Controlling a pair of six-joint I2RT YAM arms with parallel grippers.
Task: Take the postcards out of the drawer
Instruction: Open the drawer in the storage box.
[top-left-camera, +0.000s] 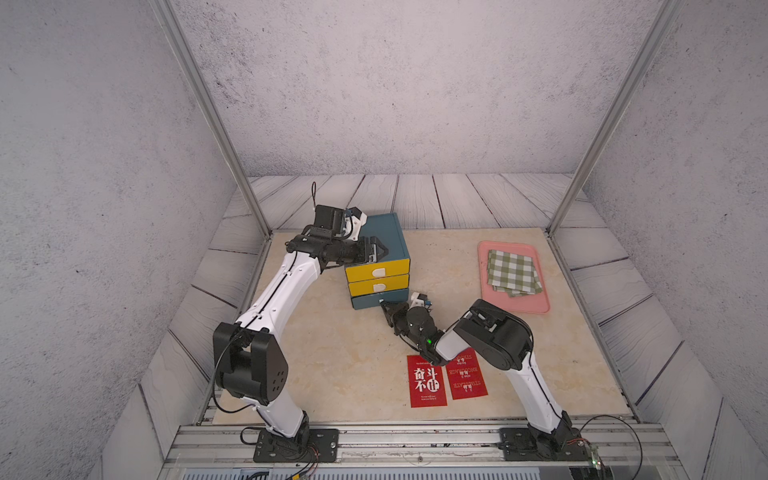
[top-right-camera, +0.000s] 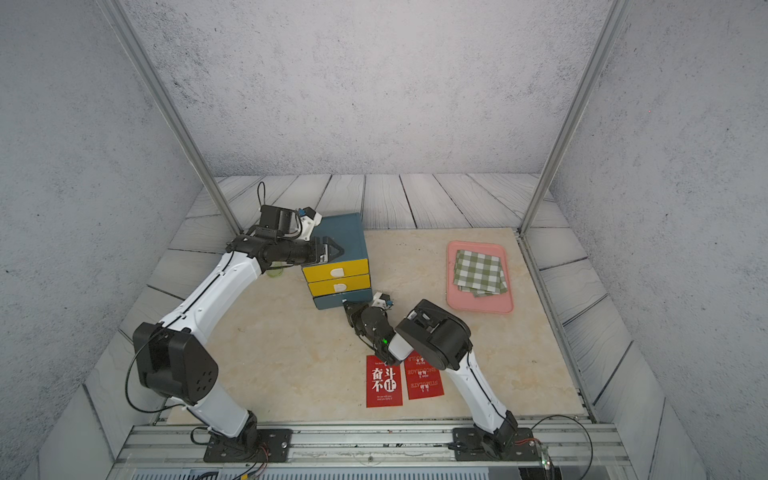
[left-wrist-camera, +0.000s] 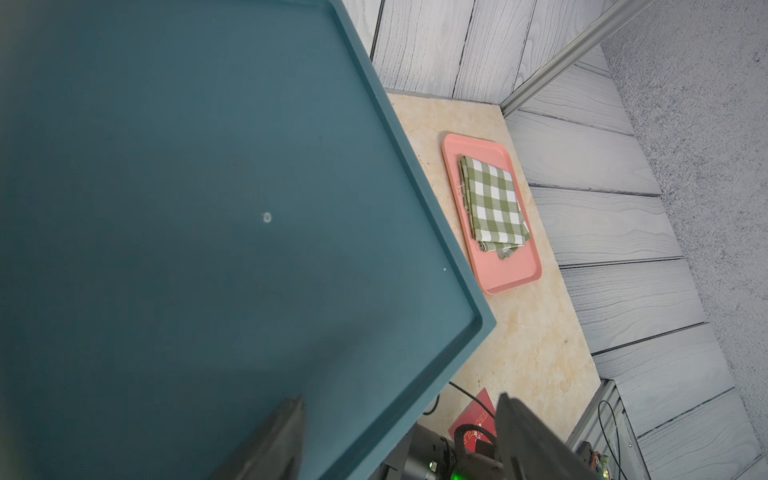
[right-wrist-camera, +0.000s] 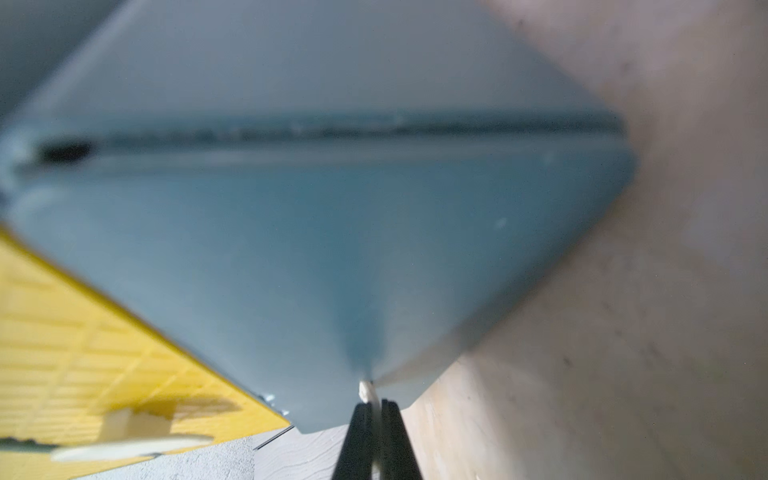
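We clench our right tool (right-wrist-camera: 372, 409) on the white handle (right-wrist-camera: 365, 390) of the bottom drawer (top-left-camera: 374, 300). Our left tool (top-left-camera: 379, 250) gapes released at the cabinet (top-left-camera: 384, 232) top. Two postcards (top-left-camera: 427, 380) lie side by side on the surface (top-left-camera: 332, 365).

Items in view: two robot arms (top-left-camera: 282, 286) (top-left-camera: 530, 386), one teal drawer cabinet (top-left-camera: 384, 232) comprising two yellow drawers (top-left-camera: 378, 270) (top-left-camera: 378, 285) and one teal drawer (top-left-camera: 380, 298), two red postcards (top-left-camera: 427, 384) (top-left-camera: 467, 380), one pink tray (top-left-camera: 528, 305), and one folded green-and-white checked cloth (top-left-camera: 513, 272).
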